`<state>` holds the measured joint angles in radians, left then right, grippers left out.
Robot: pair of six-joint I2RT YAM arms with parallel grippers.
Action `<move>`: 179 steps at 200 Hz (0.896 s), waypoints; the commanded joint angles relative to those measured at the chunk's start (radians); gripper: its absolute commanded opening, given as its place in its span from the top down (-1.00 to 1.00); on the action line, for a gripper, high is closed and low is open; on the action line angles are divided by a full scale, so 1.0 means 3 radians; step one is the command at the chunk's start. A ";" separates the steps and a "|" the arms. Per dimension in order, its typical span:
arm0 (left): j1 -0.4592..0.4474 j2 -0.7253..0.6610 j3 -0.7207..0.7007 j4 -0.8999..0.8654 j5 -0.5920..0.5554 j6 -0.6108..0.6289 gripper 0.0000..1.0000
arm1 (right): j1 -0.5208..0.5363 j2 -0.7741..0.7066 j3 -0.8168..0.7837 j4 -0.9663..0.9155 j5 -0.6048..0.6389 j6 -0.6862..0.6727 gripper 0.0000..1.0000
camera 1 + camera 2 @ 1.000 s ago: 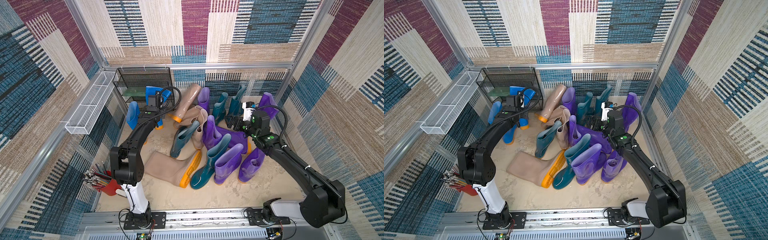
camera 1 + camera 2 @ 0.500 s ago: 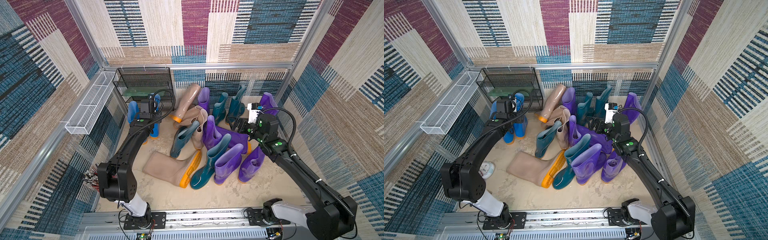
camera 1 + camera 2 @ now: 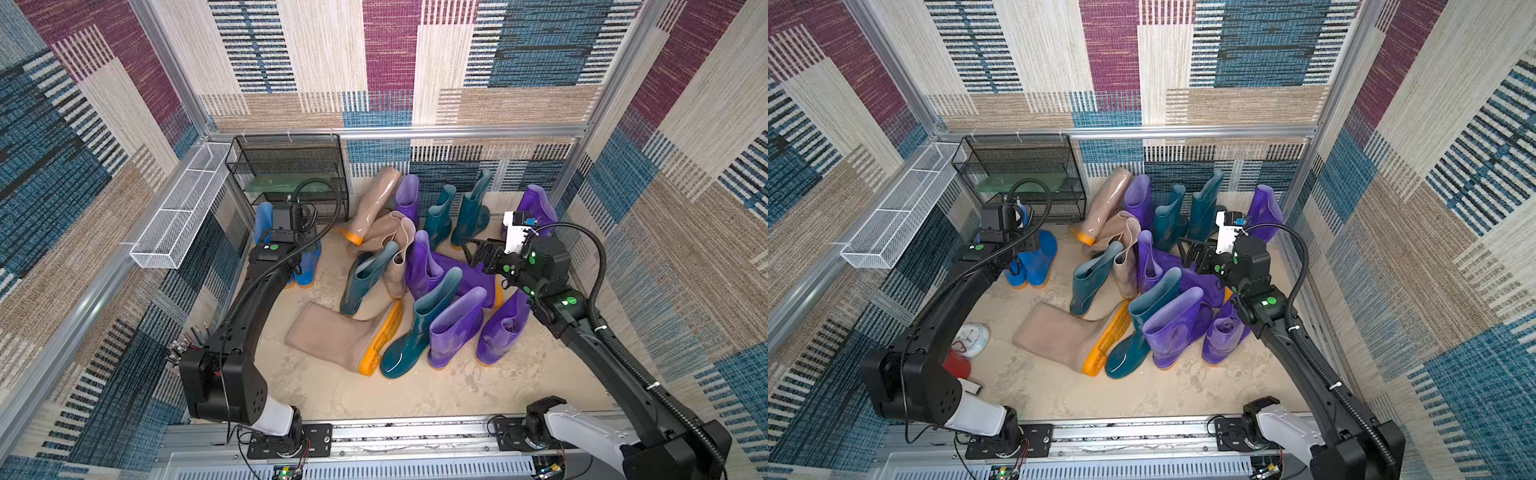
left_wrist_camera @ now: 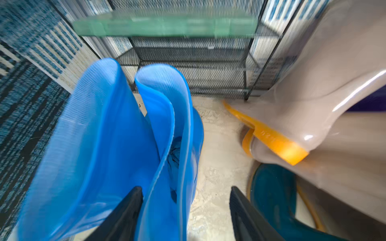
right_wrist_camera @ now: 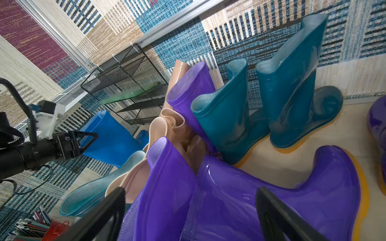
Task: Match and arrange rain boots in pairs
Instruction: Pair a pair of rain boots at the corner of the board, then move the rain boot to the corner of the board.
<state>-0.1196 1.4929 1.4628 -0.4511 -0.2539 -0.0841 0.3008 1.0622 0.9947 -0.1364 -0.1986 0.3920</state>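
Rain boots (image 3: 455,328) heaped mid-way across the worktop (image 3: 415,395), blue pair (image 3: 1034,259) apart by the wire rack (image 3: 291,166).
Left end effector (image 4: 184,188) stands open at the blue shafts; right end effector (image 5: 190,188) hangs wide open over purple boots (image 5: 229,198).

Rain boots (image 3: 457,324) are blue, teal, purple, tan (orange soles (image 3: 380,338)).

rain boots (image 3: 453,328): glossy rubber | rack (image 3: 286,156): matt metal mesh | floor (image 3: 415,395): possibly sandy, rough

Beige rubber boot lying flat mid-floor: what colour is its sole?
The beige boot's sole is orange, clearest in a top view.
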 commanded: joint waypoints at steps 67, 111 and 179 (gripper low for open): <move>-0.0714 -0.0416 0.0253 -0.0719 0.0469 -0.0309 -0.39 | 0.0116 -0.0048 0.0147 -0.0200 0.0089 -0.0171 -0.97; -0.1078 -0.0221 0.0627 -0.0905 0.0564 -0.0414 -0.38 | 0.0210 0.0047 0.0756 -0.0682 0.0911 -0.0424 -0.99; -0.1015 -0.0766 -0.0346 -0.0197 0.0629 -0.0641 -0.38 | -0.0829 0.0937 0.1601 -0.1057 0.1096 -0.0597 -0.98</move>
<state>-0.4370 1.3075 1.4223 -0.6174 -0.0769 -0.2180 0.1341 1.2892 1.4521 -0.3874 0.0677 0.2352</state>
